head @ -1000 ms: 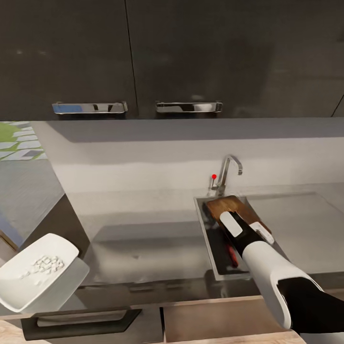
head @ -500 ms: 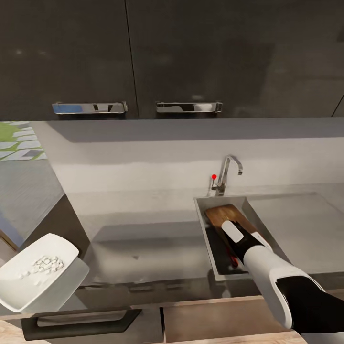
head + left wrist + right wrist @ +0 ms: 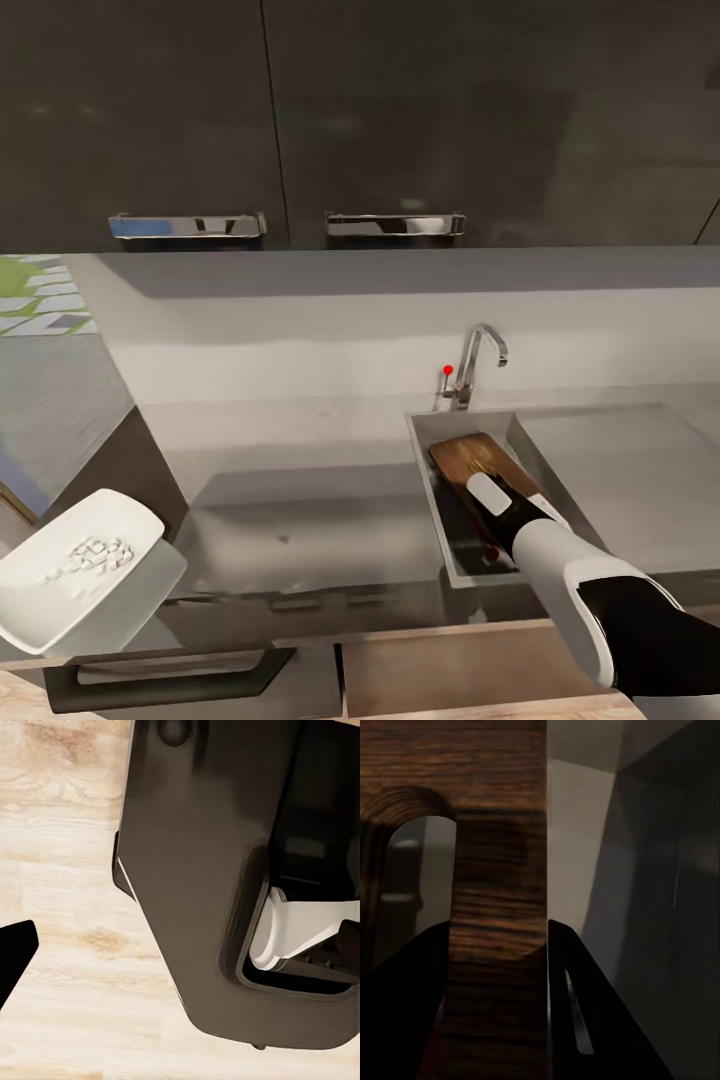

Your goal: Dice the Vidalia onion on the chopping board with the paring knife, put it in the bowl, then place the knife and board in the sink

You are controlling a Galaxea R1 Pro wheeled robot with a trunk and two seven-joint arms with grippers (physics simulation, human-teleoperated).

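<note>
Grey bench (image 3: 300, 500) carries the steel sink (image 3: 425, 470). Over the last second the right arm has lowered the chopping board (image 3: 475, 455) from above the rim down into the basin, where it leans tilted. The right gripper (image 3: 499, 945) is clamped on the board's handle end beside the slot, so release probably comes next. The white bowl (image 3: 75, 570) of diced onion (image 3: 95, 553) hasn't moved. A red glimpse of the paring knife (image 3: 490, 551) shows in the basin. The left gripper is open and empty.
</note>
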